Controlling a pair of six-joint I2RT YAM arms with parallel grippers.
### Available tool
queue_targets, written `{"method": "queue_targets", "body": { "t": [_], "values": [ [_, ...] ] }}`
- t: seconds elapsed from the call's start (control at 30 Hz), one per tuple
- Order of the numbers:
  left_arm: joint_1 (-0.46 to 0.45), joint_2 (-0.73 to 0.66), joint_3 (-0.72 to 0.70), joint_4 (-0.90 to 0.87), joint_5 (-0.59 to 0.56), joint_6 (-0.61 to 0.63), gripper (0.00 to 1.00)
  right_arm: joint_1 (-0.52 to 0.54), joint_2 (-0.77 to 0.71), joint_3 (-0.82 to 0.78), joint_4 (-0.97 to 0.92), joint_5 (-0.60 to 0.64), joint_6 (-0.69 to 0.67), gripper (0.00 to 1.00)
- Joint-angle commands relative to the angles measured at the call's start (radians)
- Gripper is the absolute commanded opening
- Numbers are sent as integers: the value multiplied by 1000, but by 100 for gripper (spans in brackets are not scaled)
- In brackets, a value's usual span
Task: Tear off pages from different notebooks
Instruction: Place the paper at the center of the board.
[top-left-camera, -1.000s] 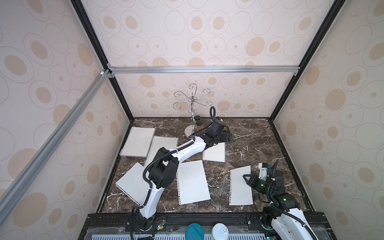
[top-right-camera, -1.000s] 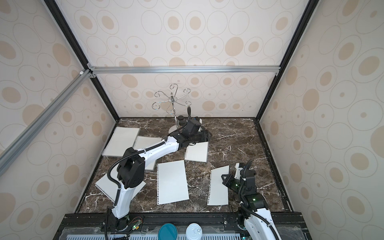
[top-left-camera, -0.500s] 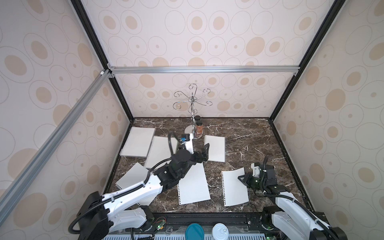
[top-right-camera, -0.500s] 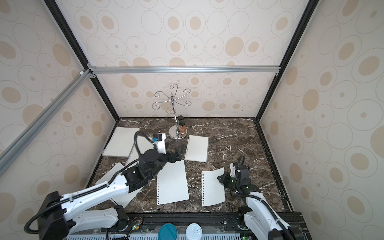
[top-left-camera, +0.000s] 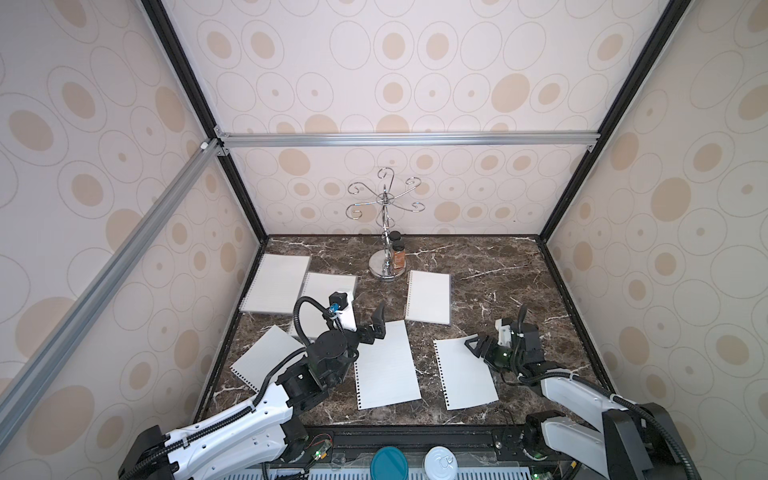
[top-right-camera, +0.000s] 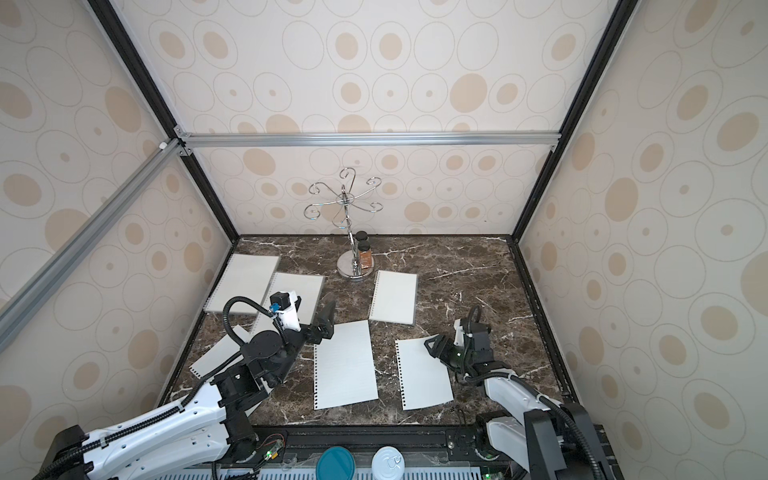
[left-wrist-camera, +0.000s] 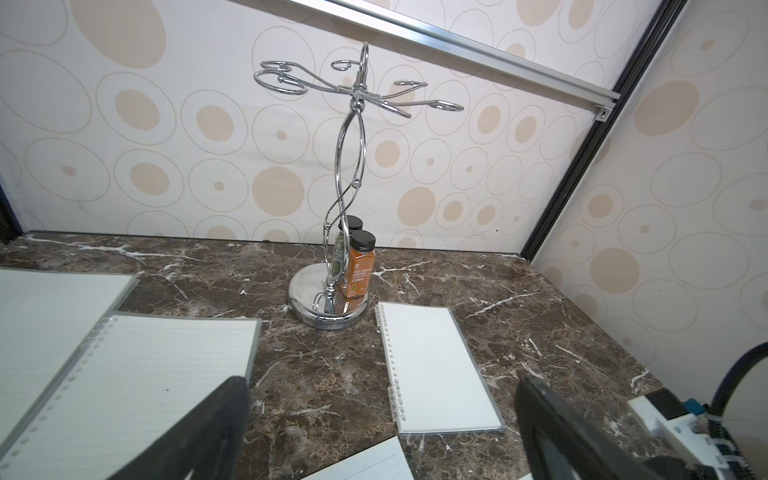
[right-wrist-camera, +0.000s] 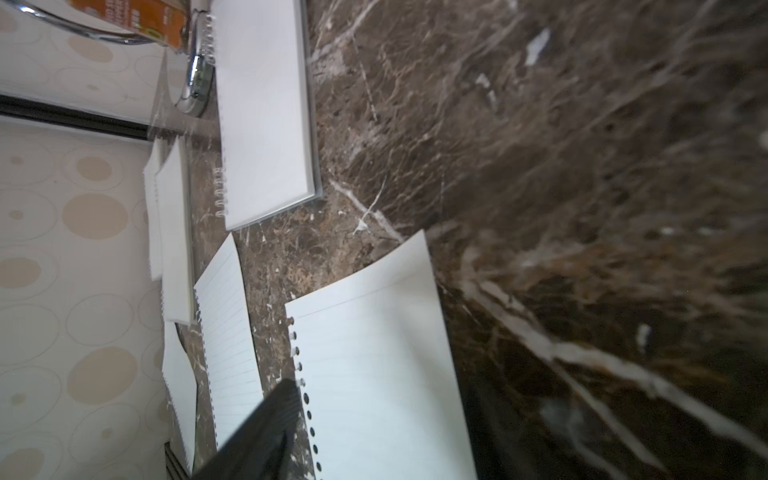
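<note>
Hovering just off the far left corner of the middle page (top-left-camera: 386, 365), the left gripper (top-left-camera: 374, 326) has its fingers spread wide and holds nothing. The right gripper (top-left-camera: 473, 345) sits low at the far right corner of the right page (top-left-camera: 465, 374). Its fingers look parted, and the sheet lies on the table (top-left-camera: 498, 274) rather than being pinched. A third page (top-left-camera: 262, 359) lies near the left wall, partly hidden by the left arm (top-left-camera: 266, 411). All three loose sheets are on the near half of the table.

Three notebooks lie farther back. The large notebook (top-left-camera: 276, 282) is at the far left. The second notebook (top-left-camera: 328, 286) overlaps its right edge and is partly hidden by the left arm. The small notebook (top-left-camera: 429, 297) lies alone, just right of a chrome stand (top-left-camera: 386, 270). Two spice jars (top-left-camera: 397, 253) stand at the stand's base.
</note>
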Motion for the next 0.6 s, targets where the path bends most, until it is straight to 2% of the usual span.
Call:
{"method": "queue_targets", "body": {
  "t": [0.0,0.1,0.23,0.37,0.47,0.5,0.57],
  "values": [
    [5,-55,-37,8,-57,55,100,1,-56,33,-150,137,-27,79],
    [7,-108,-66,35,-55,101,100,-7,-139,52,-264,244,-22,89],
    [16,-123,-83,55,-112,181,100,-14,-300,107,-437,296,2,91],
    [78,-84,-162,204,-159,335,100,-16,-504,218,-587,449,-1,100],
    [199,-28,-238,309,-218,345,100,-16,-559,294,-564,622,-15,99],
    [245,-11,-259,324,-234,327,100,-16,-548,307,-520,682,-43,99],
    [325,28,-317,422,-185,353,100,-15,-503,285,-342,749,-158,100]
  ]
}}
